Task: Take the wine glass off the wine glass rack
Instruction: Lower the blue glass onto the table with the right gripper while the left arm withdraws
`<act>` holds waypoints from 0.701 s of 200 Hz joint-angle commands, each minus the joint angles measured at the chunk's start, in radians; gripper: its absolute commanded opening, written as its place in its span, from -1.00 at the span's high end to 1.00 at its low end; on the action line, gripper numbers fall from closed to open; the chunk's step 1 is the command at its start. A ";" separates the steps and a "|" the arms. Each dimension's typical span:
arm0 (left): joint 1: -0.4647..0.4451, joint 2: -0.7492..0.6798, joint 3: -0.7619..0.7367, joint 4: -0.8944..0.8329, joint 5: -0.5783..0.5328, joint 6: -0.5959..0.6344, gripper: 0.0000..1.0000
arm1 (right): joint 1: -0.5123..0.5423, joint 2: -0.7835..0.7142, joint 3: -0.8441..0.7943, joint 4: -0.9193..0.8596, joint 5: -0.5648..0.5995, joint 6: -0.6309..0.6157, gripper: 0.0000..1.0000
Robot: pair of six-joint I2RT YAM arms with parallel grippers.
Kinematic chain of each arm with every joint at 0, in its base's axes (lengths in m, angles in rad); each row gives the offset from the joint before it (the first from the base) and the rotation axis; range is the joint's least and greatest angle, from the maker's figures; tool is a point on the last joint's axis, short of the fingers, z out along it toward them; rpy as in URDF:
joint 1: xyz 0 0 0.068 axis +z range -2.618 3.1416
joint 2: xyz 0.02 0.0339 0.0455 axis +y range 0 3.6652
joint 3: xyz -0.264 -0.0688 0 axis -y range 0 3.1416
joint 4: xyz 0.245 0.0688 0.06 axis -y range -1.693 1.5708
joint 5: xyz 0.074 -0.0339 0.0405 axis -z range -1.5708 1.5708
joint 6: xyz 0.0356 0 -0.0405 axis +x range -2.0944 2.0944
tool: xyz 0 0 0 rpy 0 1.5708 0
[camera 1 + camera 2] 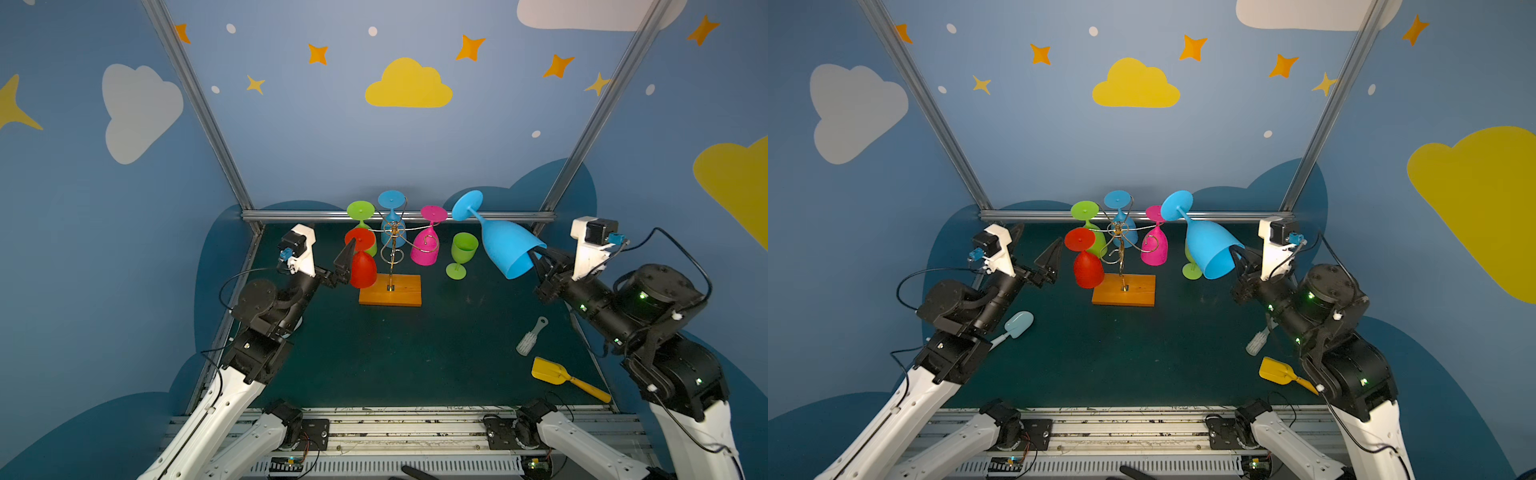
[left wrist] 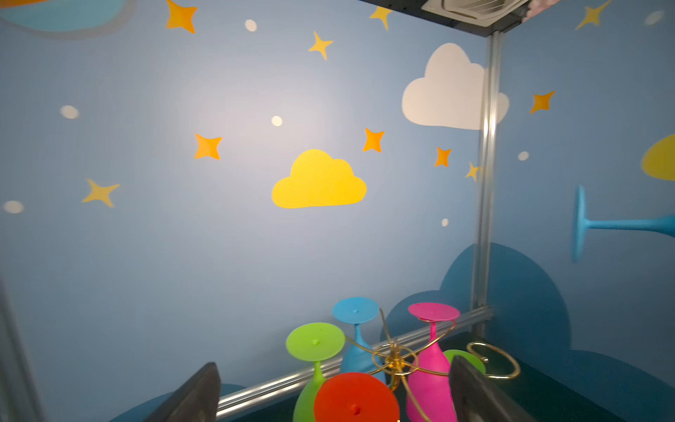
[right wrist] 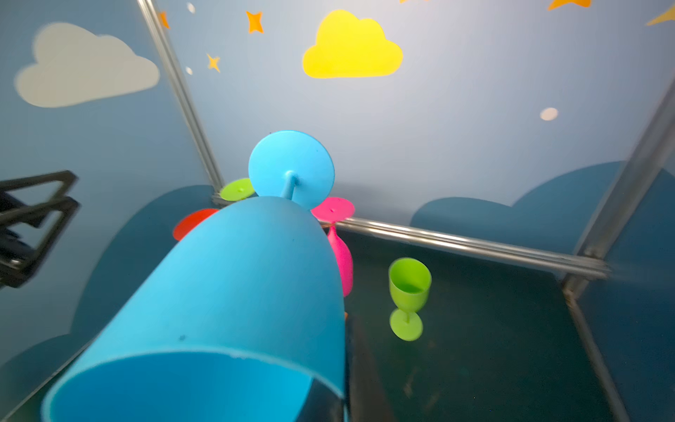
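Top views: my right hand clamps the blue glass, clear of the rack; left hand apart. Next I should stand it on the desk.

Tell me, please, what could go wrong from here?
The right gripper pinches only the rim of the tilted blue glass, so it may slip or swing. Lowered carelessly, it could topple the upright green glass. The open left gripper beside the hanging red glass could knock it off the rack.

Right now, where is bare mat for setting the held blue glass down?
Widest bare mat lies between the rack base, the front rail and the white brush. Crowded: around the rack, the standing green glass, the yellow scoop.
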 commanded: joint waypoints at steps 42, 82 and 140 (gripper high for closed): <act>0.200 -0.083 -0.154 0.036 -0.104 -0.063 -0.95 | -0.020 0.129 -0.002 -0.412 0.163 -0.006 1.00; 0.283 -0.079 -0.198 0.013 -0.029 -0.145 -0.96 | -0.127 0.286 -0.059 -0.405 0.094 -0.023 1.00; 0.370 -0.096 -0.222 -0.007 0.041 -0.231 -0.96 | -0.288 0.488 -0.037 -0.338 0.013 -0.043 1.00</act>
